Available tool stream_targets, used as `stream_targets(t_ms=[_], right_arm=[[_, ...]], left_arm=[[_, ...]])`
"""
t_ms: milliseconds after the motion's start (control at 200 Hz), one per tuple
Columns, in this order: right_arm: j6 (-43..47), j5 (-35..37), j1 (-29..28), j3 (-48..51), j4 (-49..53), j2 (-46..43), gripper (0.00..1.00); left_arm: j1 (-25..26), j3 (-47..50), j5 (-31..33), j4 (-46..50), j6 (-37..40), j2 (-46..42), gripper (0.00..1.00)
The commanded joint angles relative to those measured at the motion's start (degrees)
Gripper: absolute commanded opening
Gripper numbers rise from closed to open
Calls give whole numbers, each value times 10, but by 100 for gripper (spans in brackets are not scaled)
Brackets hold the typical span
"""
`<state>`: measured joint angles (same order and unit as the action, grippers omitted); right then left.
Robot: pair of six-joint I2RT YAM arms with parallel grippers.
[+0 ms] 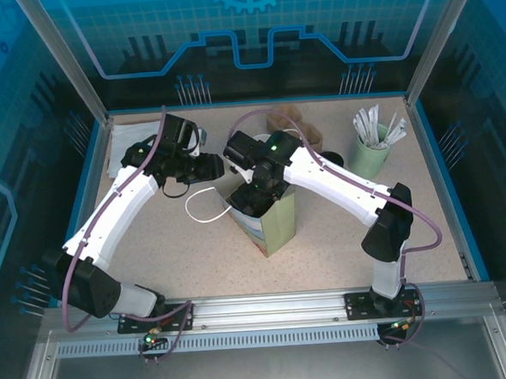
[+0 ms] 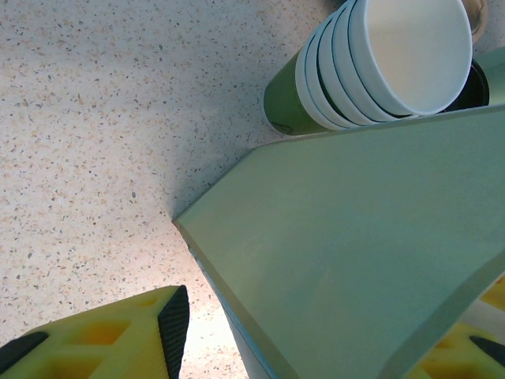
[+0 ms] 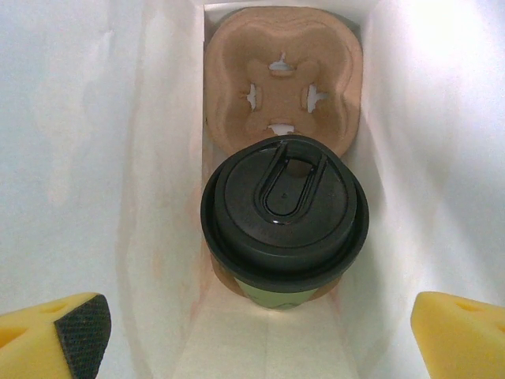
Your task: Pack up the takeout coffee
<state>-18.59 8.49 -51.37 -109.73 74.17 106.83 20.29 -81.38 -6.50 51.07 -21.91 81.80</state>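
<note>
Jaws wide over a bagged cup
The right gripper, spread wide, hangs above its round black lid; moulded brown pulp tray beneath, white paper bag around. The left gripper, parted, straddles the bag's smooth green wall.

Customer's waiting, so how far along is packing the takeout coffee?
Done: the lidded coffee cup sits in the cardboard carrier inside the bag. In hand: the right gripper hovers over it, jaws open and empty; the left gripper straddles the bag's wall. Left: probably only withdrawing both arms.
</note>
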Motion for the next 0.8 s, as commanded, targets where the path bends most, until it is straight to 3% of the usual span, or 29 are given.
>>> stream_targets(t_ms=[0, 795], right_arm=[[-2, -9, 5, -2, 14, -19, 100], [2, 3, 3, -1, 10, -32, 100]], left_arm=[[2, -23, -2, 5, 16, -5, 52], [2, -32, 2, 11, 18, -14, 62]])
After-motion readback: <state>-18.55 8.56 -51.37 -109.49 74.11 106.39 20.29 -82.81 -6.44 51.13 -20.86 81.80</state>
